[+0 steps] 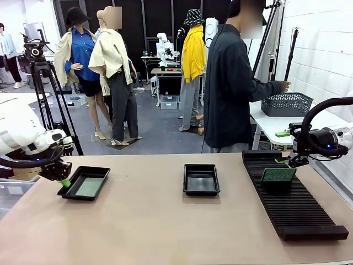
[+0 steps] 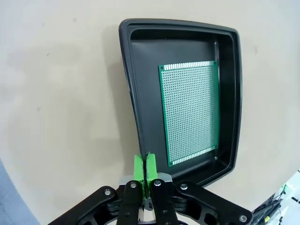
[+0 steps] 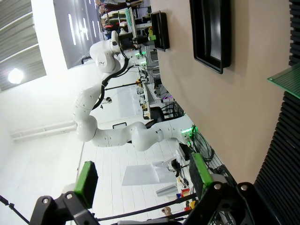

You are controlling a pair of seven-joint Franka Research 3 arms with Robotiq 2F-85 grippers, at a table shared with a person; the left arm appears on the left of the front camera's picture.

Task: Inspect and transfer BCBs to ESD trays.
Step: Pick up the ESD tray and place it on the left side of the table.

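One BCB (image 2: pixel 190 112) lies flat inside the left ESD trays' tray (image 1: pixel 102 172), whose rim (image 2: pixel 133 93) sits in my left gripper (image 2: pixel 145 166). That gripper (image 1: pixel 65 182) hangs over the tray's left edge, its green pads closed on the rim. A second BCB (image 1: pixel 278 175) stands upright in the black slotted rack (image 1: pixel 298 210); its corner (image 3: pixel 288 77) shows in the right wrist view. My right gripper (image 1: pixel 287 161) hovers just above and behind that board, open (image 3: pixel 143 178) and holding nothing. The middle tray (image 1: pixel 201 179) holds nothing.
A person stands at the far side with a hand at a black mesh basket (image 1: pixel 287 103) on a white side table. A green pad of my right gripper shows against that table. Bare tabletop (image 1: pixel 154 221) spreads between the trays and the front edge.
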